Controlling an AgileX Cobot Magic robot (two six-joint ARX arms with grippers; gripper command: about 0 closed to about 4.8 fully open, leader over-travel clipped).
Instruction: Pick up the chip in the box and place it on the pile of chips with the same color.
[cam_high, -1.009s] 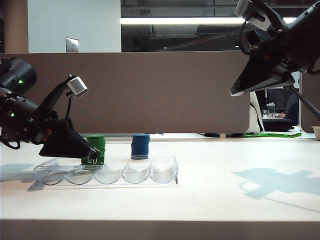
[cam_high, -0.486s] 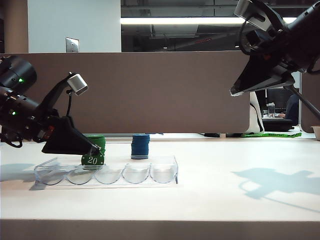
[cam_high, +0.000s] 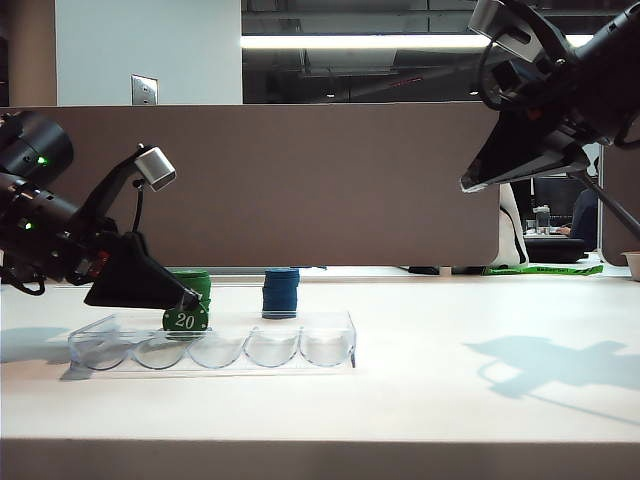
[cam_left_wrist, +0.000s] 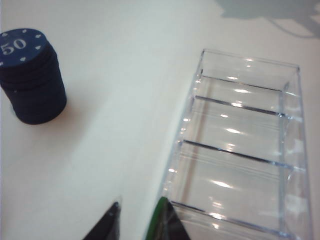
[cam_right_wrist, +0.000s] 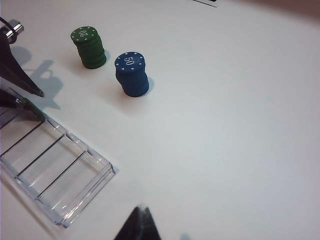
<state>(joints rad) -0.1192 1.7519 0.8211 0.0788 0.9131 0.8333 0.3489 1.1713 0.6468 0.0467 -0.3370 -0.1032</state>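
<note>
Left hand low over the left part of the box, fingers open around the chip — the chip stands on edge, its white "20" facing the exterior camera, its lower rim level with the box's top edge, above the second and third slots from the left. In the left wrist view only the dark fingertips and a green sliver of the chip's edge show, with the clear dividers of the box running away beyond them.

Just behind the chip: the pile of chips, green, standing on the table outside the box. Beside it, a little to the right, the blue stack (top face reads "50" from the right wrist camera). Both stacks look about equal in height.

Right hand high at upper right, well apart from everything — its fingertips lie pressed together, nothing between them.
</note>
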